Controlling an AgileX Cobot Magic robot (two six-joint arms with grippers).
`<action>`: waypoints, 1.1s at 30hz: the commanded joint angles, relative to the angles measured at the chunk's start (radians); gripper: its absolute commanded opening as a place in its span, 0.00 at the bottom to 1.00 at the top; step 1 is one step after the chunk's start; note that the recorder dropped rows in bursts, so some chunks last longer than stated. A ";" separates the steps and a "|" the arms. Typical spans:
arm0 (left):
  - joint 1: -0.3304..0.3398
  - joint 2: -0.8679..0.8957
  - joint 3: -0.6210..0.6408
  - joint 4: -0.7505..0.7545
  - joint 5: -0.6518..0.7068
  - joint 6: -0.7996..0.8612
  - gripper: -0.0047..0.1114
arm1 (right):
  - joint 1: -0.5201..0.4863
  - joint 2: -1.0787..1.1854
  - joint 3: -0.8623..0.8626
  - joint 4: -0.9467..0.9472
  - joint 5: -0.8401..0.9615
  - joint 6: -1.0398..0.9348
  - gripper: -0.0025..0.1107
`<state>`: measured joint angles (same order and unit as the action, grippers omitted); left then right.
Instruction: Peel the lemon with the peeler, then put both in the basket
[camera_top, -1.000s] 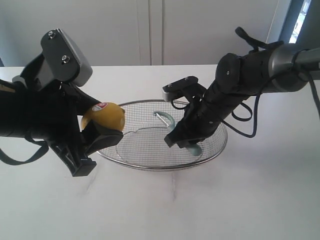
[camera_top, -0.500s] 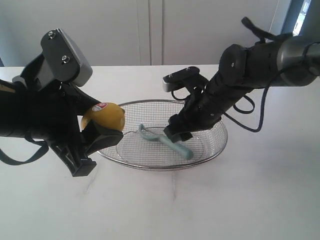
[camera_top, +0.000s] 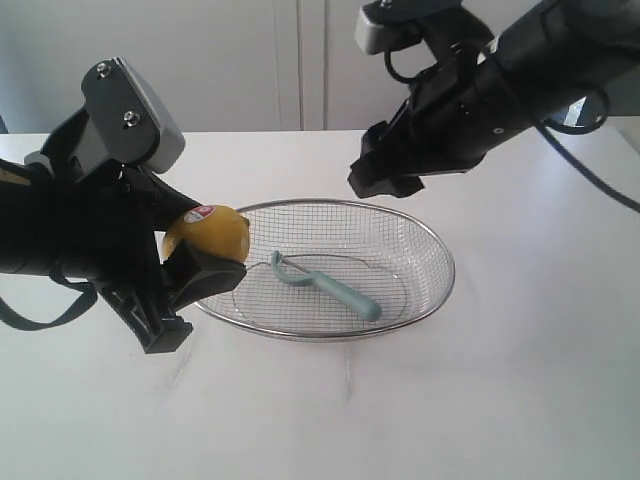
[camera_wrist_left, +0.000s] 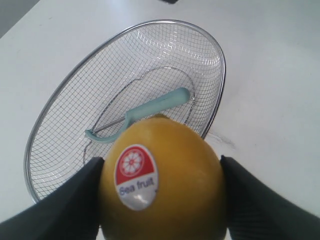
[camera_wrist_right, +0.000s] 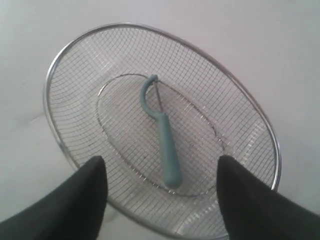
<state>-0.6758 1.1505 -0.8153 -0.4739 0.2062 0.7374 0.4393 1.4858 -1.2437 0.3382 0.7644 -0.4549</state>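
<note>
Clamping the lemon (camera_top: 210, 232) between its two fingers (camera_wrist_left: 75, 200), the left gripper (camera_top: 203, 250) holds the fruit just outside the basket (camera_top: 325, 338), above the table by its left rim. The lemon is round, smooth and yellow, its red-and-white sticker (camera_wrist_left: 136, 175) facing up. Inside the basket, the teal peeler (camera_top: 345, 295) lies flat on the mesh floor, curved head toward the lemon. Above the basket's far rim hangs the right gripper (camera_top: 385, 182), fingers spread wide and empty. Half a second ago it was low in the basket by the peeler; the lemon has not moved.
</note>
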 joint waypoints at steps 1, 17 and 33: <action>-0.007 -0.005 0.005 -0.018 0.003 -0.003 0.04 | 0.001 -0.073 -0.002 0.002 0.152 0.036 0.40; -0.007 -0.005 0.005 -0.018 0.005 -0.003 0.04 | 0.001 -0.235 0.122 0.000 0.353 0.120 0.02; -0.007 -0.005 0.005 -0.018 0.016 -0.003 0.04 | 0.001 -0.296 0.206 0.012 0.279 0.165 0.02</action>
<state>-0.6758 1.1505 -0.8153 -0.4739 0.2122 0.7374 0.4393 1.1984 -1.0433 0.3383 1.0553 -0.3006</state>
